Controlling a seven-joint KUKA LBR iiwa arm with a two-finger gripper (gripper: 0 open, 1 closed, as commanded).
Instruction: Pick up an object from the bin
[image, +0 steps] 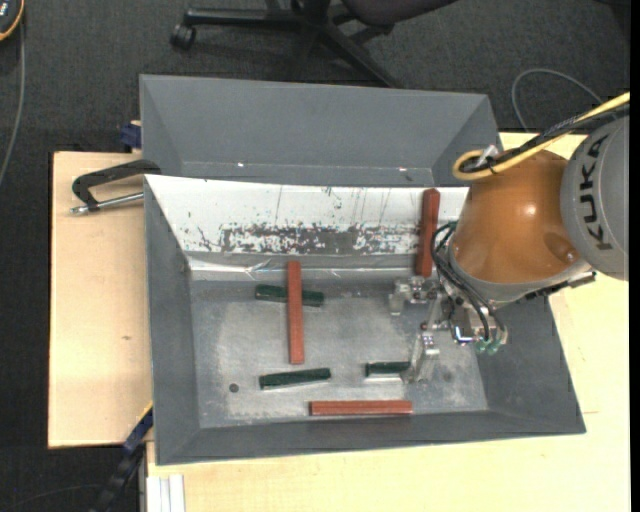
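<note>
When read from the bin's near wall back: flat red-brown bar along that wall, right of centre. Just behind it, dark green bar left of centre, then short green piece to its right.

Gripper down low at the floor, just beside the short green piece on its right. Cannot tell whether touching or apart. Jaw state: cannot tell, too much overlapping metalwork there. Nothing seen clamped, so calling the pick not yet made. Likeliest candidate by position is the short green piece, near the floor's near-right corner; not confirmed as target.

Further back, left of mid-floor: long red-brown bar lying across second green bar, crossing near its far end. Both well apart from the gripper.

At the far wall, right side: leaning red-brown bar propped upright against it, right beside the orange wrist cover.

Risks, as judged:
- Closing beside rather than around the short green piece would just shove it left toward the dark green bar. Low, thin part, little to bite on.
- Pressing too deep means scraping the bin floor and skidding off the part.
- Could clip the leaning red-brown bar with the wrist cover on lift or swing, dropping it onto the floor near the grasp spot.
- Little room to correct toward the right wall, with the wrist already close to it.
</note>
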